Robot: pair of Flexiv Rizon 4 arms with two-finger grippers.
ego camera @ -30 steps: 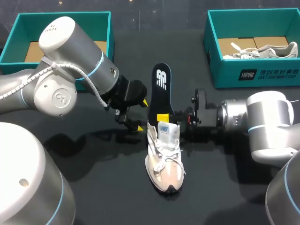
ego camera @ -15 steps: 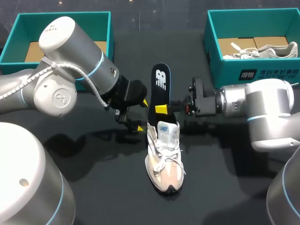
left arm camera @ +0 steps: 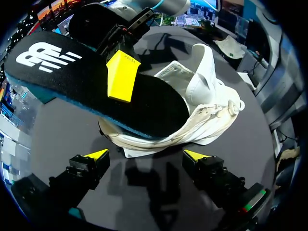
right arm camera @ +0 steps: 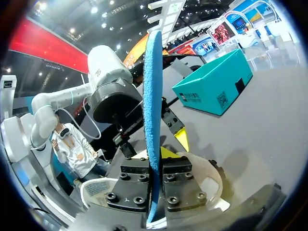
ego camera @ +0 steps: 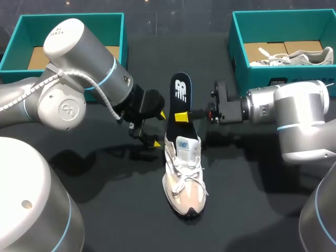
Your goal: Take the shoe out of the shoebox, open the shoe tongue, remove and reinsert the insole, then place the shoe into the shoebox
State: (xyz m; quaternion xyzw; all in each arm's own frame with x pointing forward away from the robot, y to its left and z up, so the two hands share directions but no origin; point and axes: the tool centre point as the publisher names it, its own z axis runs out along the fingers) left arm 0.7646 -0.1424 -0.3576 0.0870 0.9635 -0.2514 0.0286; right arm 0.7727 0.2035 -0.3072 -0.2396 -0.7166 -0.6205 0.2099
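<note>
while the shoe (ego camera: 184,173) sits out on the surface (ego camera: 121,210), right fingers (ego camera: 181,116) pinch the insole (ego camera: 180,97), half drawn out; left fingers (ego camera: 156,143) spread nearby; reinserting and boxing remain.

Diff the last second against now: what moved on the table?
The right gripper, shut on the insole, moved away from the shoe's heel opening towards the table's far side, and its arm followed. The insole's far end barely shifted in the head view. Unchanged: the left gripper, open beside the shoe, and the shoe itself.
</note>
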